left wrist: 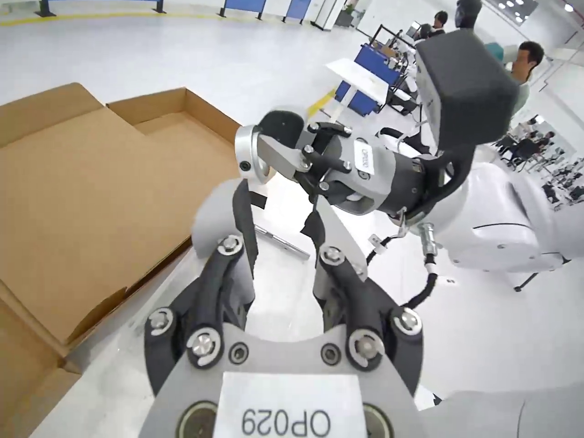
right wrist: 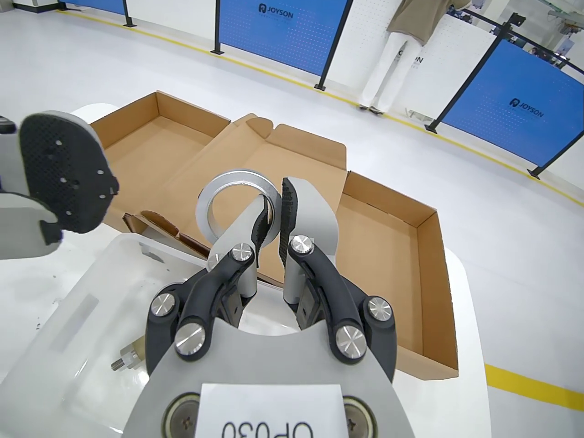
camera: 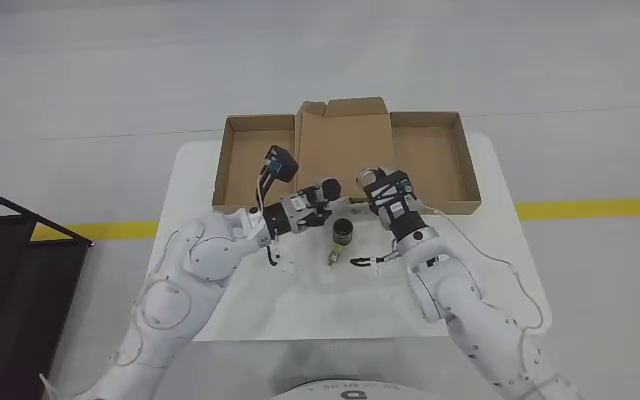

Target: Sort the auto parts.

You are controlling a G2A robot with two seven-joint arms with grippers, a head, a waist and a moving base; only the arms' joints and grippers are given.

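Right gripper [right wrist: 273, 211] is pinching the silver ring [right wrist: 237, 179] by its rim. The pads are squeezed onto it and most of the ring pokes out to the side, around the left finger. Left gripper [left wrist: 279, 205] sits at its 9 o'clock in the top view, fingers partly open and empty. The opened-out cardboard box [camera: 245, 160] is at 12 o'clock from both. At 6 o'clock a bolt [camera: 334, 257] lies in a clear tray [right wrist: 82, 284] on the white table [camera: 330, 300], with a dark round part [camera: 342, 233] just beside it. Pale floor all round, a yellow line [camera: 580, 208] across it, blue panels [right wrist: 283, 29] behind.
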